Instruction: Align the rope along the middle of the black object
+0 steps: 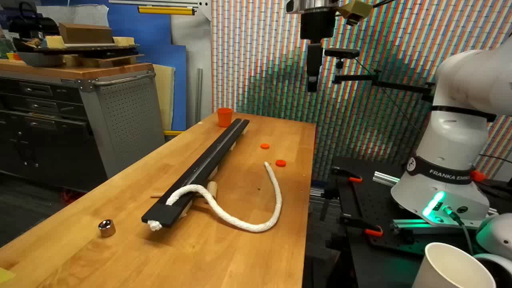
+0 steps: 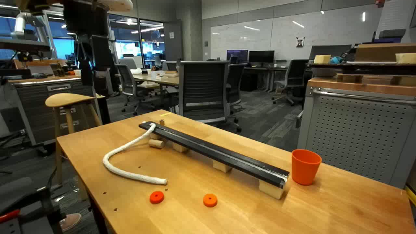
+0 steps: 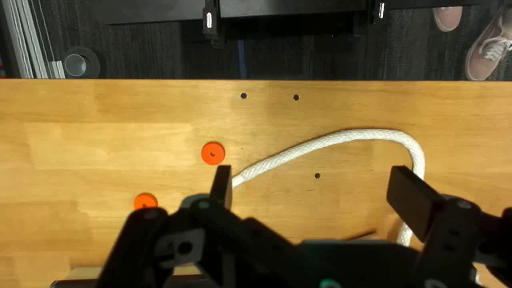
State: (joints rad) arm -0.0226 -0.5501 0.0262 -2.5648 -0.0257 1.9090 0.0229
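Observation:
The white rope [image 1: 256, 228] lies in a curve on the wooden table in both exterior views [image 2: 139, 177]. One end rises over the black bar [image 1: 202, 166] near the bar's end and seems to enter it; a frayed tip pokes out at that end. The rest of the bar's groove [image 2: 211, 149] holds no rope. The rope's free end lies beside the orange discs. My gripper [image 1: 312, 86] is high above the table. In the wrist view my gripper [image 3: 311, 174] is open and empty, fingers wide apart. The rope [image 3: 340, 138] shows beyond them; the bar [image 3: 72, 283] is mostly hidden.
The bar rests on wooden blocks [image 2: 222, 165], with a dowel [image 2: 156, 143] beside it. An orange cup [image 2: 305, 167] stands at the bar's far end. Orange discs [image 2: 156, 197] lie on the table [image 2: 188, 211]. A metal socket [image 1: 107, 228] stands near the rope-side end.

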